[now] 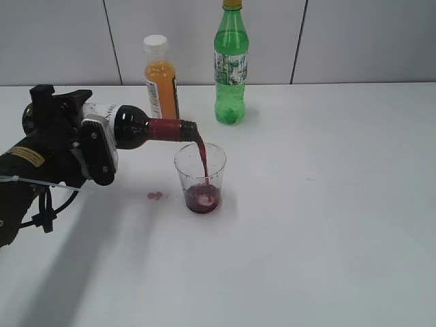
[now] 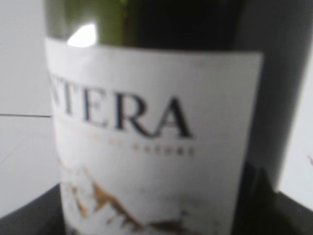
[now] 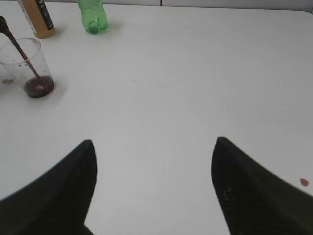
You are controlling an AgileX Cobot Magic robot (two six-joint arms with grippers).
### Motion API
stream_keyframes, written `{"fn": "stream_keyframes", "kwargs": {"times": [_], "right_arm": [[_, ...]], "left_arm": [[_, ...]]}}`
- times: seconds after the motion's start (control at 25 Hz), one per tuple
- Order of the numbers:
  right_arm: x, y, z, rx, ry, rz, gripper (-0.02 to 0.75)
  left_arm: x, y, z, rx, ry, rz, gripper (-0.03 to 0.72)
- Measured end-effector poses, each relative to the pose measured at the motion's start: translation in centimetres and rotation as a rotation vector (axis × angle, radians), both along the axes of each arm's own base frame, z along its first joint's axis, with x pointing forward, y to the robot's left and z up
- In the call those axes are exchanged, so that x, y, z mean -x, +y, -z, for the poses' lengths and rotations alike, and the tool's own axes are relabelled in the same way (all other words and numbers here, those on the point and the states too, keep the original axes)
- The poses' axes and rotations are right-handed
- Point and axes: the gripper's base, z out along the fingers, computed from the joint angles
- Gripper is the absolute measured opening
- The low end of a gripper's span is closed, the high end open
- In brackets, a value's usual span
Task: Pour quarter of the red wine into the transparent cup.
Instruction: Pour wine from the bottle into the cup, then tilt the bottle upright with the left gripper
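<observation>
The exterior and left wrist views show the left hand clamping the pouring wine bottle; right hand gapes.

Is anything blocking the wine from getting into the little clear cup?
No. The wine bottle is tipped with its mouth over the transparent cup, and the red wine streams straight in. The orange juice bottle and green soda bottle stand behind.

Exterior slants down at the table; left wrist hugs the bottle label; right wrist shares the cup.
</observation>
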Motion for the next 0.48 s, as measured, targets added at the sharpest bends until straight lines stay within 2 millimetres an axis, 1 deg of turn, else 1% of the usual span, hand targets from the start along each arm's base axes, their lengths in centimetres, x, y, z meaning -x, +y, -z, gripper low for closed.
{"fn": "stream_keyframes", "kwargs": {"times": [0.48], "right_arm": [[0.00,0.00,0.00,0.000,0.000,0.000,0.585]], "left_arm": [[0.00,0.00,0.00,-0.003,0.000,0.000,0.554]]}}
